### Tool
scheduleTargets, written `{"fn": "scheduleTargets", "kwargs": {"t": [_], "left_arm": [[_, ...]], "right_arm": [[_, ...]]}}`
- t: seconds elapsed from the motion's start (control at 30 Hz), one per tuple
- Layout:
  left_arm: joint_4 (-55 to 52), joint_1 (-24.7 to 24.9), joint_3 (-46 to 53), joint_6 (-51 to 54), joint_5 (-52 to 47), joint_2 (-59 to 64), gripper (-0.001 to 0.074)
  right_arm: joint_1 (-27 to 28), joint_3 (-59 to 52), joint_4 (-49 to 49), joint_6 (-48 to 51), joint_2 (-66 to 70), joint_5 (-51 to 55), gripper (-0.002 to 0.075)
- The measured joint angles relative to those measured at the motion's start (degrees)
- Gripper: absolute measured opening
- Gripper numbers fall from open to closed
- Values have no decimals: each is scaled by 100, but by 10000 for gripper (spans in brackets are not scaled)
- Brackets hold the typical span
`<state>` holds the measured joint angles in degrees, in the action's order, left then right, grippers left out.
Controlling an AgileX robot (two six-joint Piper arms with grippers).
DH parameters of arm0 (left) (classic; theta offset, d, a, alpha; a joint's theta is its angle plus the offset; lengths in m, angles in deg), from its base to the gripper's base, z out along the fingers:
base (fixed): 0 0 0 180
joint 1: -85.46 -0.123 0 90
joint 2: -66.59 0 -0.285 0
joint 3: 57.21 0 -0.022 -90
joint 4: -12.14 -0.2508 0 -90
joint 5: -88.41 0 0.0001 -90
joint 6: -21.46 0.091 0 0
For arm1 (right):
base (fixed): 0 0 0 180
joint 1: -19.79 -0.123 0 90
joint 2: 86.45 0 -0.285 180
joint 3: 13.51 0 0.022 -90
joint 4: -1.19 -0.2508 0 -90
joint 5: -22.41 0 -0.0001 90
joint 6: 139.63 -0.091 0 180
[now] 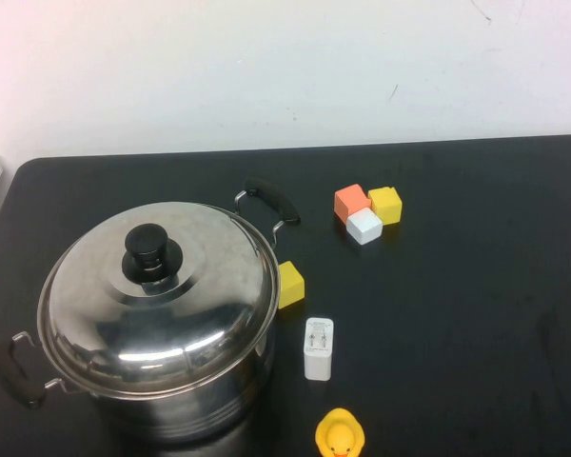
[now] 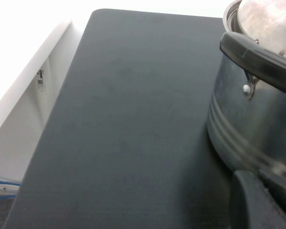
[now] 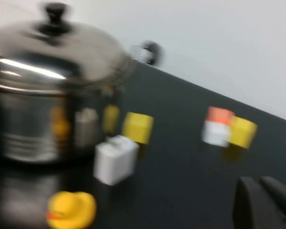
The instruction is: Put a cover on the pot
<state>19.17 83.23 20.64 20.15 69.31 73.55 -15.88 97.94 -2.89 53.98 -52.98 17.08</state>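
Note:
The large steel pot (image 1: 171,405) stands on the black table at the near left, with black side handles (image 1: 271,200). The domed steel lid (image 1: 162,295) with a black knob (image 1: 152,252) sits on its rim. Neither gripper shows in the high view. In the left wrist view my left gripper (image 2: 260,179) is low beside the pot's wall (image 2: 248,124), below a handle (image 2: 257,52), its fingers together and empty. In the right wrist view my right gripper (image 3: 260,183) is shut and empty, away from the covered pot (image 3: 28,129).
A yellow cube (image 1: 289,284), a white charger plug (image 1: 318,348) and a yellow rubber duck (image 1: 340,435) lie right of the pot. An orange cube (image 1: 352,201), a white cube (image 1: 364,227) and a yellow cube (image 1: 385,205) sit farther back. The table's left edge (image 2: 62,95) is near.

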Motion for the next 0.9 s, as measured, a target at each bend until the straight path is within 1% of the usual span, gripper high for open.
{"fn": "scheduleTargets", "kwargs": {"t": [0.1,0.27,0.4,0.53,0.67,0.77,0.9], "left_arm": [[0,0,0,0,0,0,-2],[0,0,0,0,0,0,-2],[0,0,0,0,0,0,-2],[0,0,0,0,0,0,-3],[0,0,0,0,0,0,-2],[0,0,0,0,0,0,-2],[0,0,0,0,0,0,-2]], "right_arm": [[780,-253,-50,0,-519,313,-1],[2294,-324,89,0,-1548,1225,-2],[3305,-409,170,-13,-2170,1424,-2],[3809,-797,208,-166,-2552,1497,-2],[4130,-1023,275,-849,-2633,1615,-2],[4230,-1023,408,-1186,-2633,1690,-2],[4252,-1023,574,-1274,-2633,1847,-2]]}}
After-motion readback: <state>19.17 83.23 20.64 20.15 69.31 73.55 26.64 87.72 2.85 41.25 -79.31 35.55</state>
